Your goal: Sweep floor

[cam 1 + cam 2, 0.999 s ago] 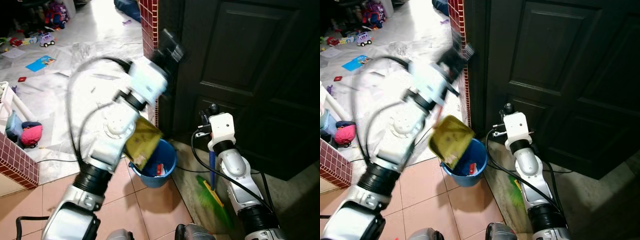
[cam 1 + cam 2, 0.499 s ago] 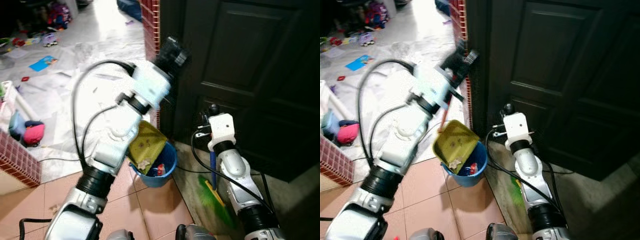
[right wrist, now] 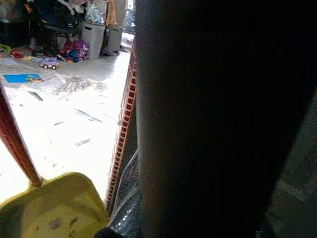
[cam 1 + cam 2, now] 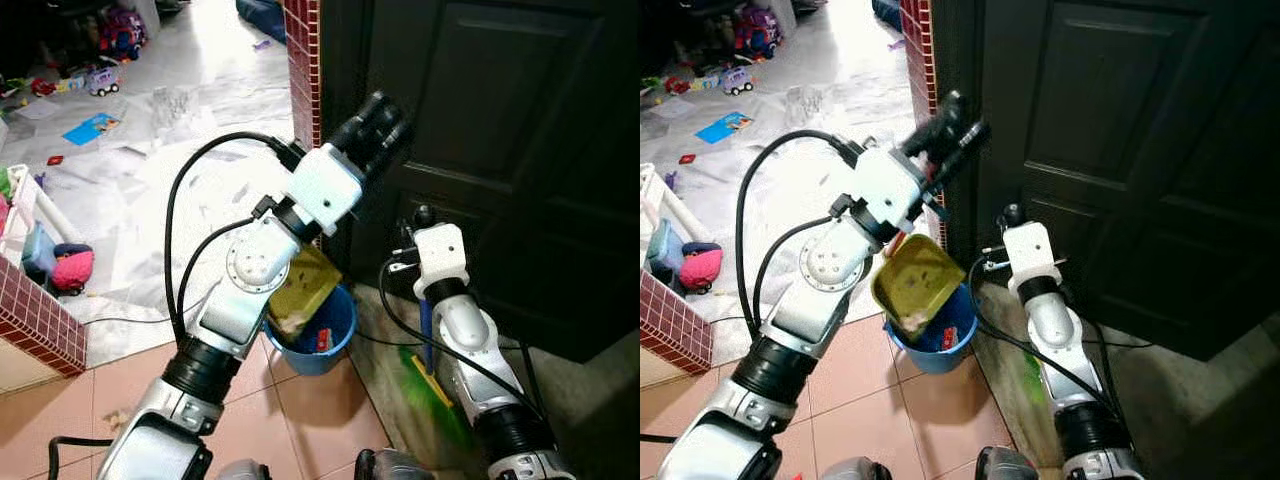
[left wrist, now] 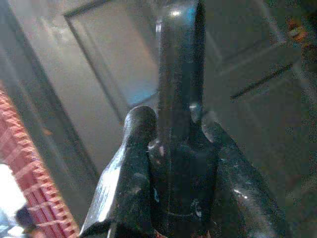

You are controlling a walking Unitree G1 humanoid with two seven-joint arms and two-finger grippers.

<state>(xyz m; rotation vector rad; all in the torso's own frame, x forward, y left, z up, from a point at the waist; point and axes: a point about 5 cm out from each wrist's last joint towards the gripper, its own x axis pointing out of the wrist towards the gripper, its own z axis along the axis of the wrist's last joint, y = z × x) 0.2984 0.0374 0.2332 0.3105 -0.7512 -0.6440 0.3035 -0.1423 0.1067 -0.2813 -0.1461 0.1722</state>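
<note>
With the yellow dustpan (image 4: 918,282) tipped over the blue bucket (image 4: 940,345) by the left gripper (image 4: 952,135), whose fingers are clamped on its handle, debris could be spilled onto the tiles if the tilt is misjudged.

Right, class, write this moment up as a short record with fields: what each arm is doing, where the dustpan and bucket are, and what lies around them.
Left end effector: raised near the dark door, shut on the dustpan's handle
Dustpan: yellow, tilted over the bucket, debris at its low edge
Bucket: blue, on the tiled floor by the brick pillar, rubbish inside
Right end effector: low beside the door, at the broom's blue handle
Broom: green bristles on the floor
Background: toys scattered on the pale floor
</note>
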